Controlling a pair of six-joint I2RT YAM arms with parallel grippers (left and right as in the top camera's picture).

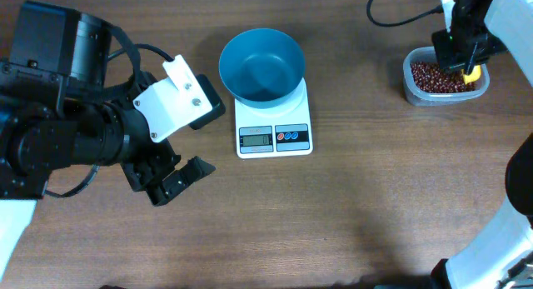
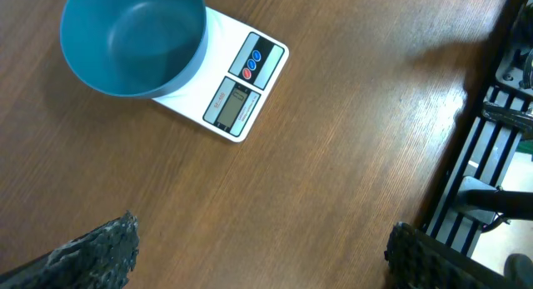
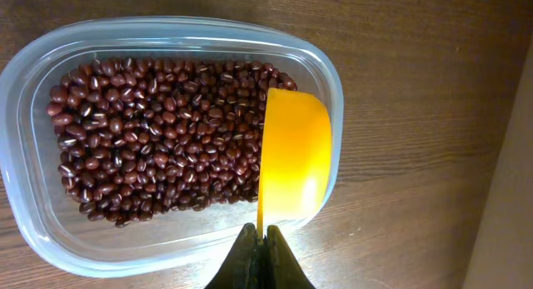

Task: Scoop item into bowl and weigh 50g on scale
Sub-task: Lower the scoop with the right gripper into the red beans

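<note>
Loose, light beans (image 3: 158, 139), apt to roll, are best taken with the yellow scoop (image 3: 296, 156), whose end is clamped in the right gripper (image 3: 265, 251); the left gripper (image 1: 179, 179) is spread apart.

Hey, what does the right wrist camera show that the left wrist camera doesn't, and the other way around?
Only the right wrist view: the clear tub of beans, and the right gripper shut on a yellow scoop over the tub.
Only the left wrist view: the blue bowl, with no beans in it, sitting on the white scale, and the left gripper, wide open, at the bottom edge.
Both: the wooden table.
</note>
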